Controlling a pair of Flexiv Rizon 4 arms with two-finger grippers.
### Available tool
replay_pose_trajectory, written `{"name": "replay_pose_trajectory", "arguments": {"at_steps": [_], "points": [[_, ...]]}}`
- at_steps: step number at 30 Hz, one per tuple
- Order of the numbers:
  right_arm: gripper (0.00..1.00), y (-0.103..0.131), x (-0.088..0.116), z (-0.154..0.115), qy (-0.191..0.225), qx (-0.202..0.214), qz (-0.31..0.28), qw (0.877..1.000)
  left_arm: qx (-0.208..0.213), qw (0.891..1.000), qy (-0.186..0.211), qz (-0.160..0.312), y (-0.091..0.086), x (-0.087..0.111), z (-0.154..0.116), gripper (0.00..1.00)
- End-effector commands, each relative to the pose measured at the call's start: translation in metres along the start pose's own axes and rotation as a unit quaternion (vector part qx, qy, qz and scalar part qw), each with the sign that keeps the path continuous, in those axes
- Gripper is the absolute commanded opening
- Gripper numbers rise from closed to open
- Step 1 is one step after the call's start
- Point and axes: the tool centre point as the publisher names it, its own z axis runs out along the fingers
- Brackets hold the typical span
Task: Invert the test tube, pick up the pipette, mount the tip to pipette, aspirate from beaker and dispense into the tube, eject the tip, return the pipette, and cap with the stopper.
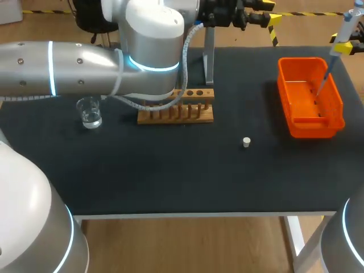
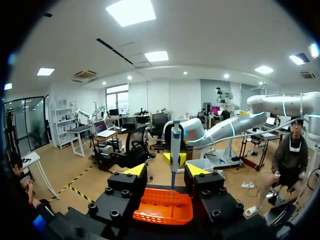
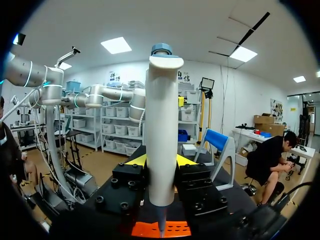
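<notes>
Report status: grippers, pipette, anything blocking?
Left gripper open, empty. Right gripper shut on pipette, nose over orange bin. Stopper loose on table. Nothing between pipette and bin.

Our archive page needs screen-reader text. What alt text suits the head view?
The right gripper holds a pipette over an orange bin at the table's right. A wooden rack, glass beaker and white stopper sit on the dark tabletop.

The tray (image 1: 282,91) is orange, tabletop (image 1: 170,170) black, stopper (image 1: 246,142) white, rack (image 1: 176,116) brown, beaker (image 1: 90,112) clear, pipette (image 3: 161,135) white, blue-capped.
</notes>
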Motion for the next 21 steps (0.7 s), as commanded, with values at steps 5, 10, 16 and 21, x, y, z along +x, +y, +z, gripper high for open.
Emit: {"name": "replay_pose_trajectory", "arguments": {"at_steps": [5,10,16,21], "points": [[0.00,0.000,0.000,-0.001,0.001,0.001,0.000,1.000,0.000,1.000,0.000,0.000,0.000,0.000,0.000,0.00],[0.00,0.000,0.000,-0.001,0.001,0.001,0.000,1.000,0.000,1.000,-0.003,0.002,0.001,-0.001,0.001,0.00],[0.00,0.000,0.000,-0.001,0.001,0.001,0.000,1.000,0.003,1.000,-0.009,0.012,-0.004,-0.005,0.016,0.00],[0.00,0.000,0.000,-0.001,0.001,0.001,0.000,1.000,0.013,1.000,-0.006,0.015,-0.010,-0.006,0.029,0.00]]}}
